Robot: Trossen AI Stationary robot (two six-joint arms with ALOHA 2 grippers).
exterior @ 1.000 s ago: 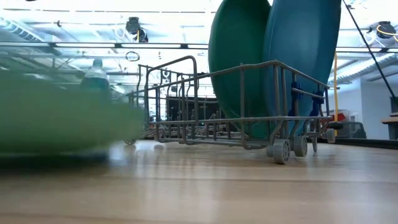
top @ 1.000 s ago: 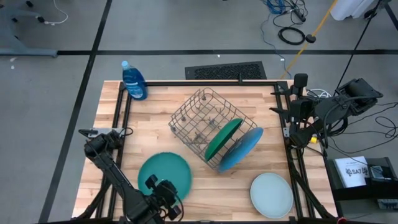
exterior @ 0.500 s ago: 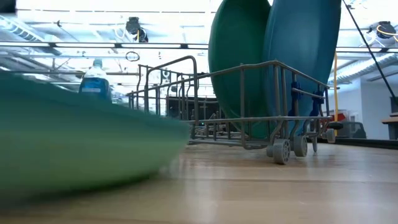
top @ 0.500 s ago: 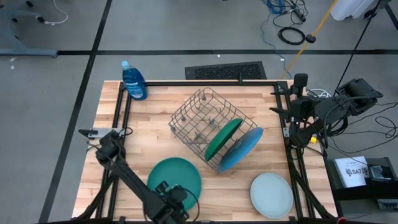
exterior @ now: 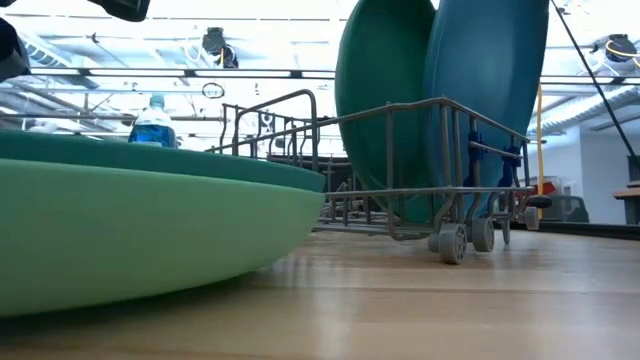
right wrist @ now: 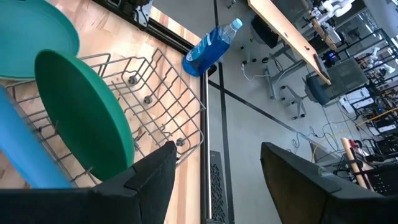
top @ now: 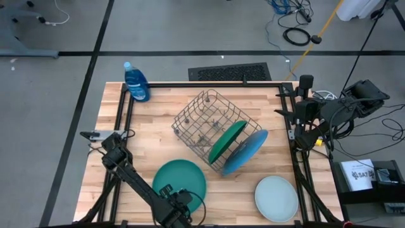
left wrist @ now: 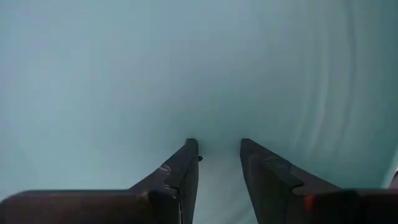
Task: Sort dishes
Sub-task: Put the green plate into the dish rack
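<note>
In the wire rack (top: 205, 123), green plate (top: 226, 141) and blue plate (top: 245, 152) stand upright.

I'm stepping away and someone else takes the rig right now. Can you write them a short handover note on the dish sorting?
Left gripper: at the table's near edge, on the near rim of the teal plate; I cannot tell whether it grips. In its wrist view the plate's face fills the picture.
Right gripper: open, empty, parked high above the table's right edge.
Done: the green plate and the blue plate stand on edge in the wire rack.
Left: the teal plate and the pale plate, which lies flat at the near right corner.
The bottle stands at the far left corner.
</note>
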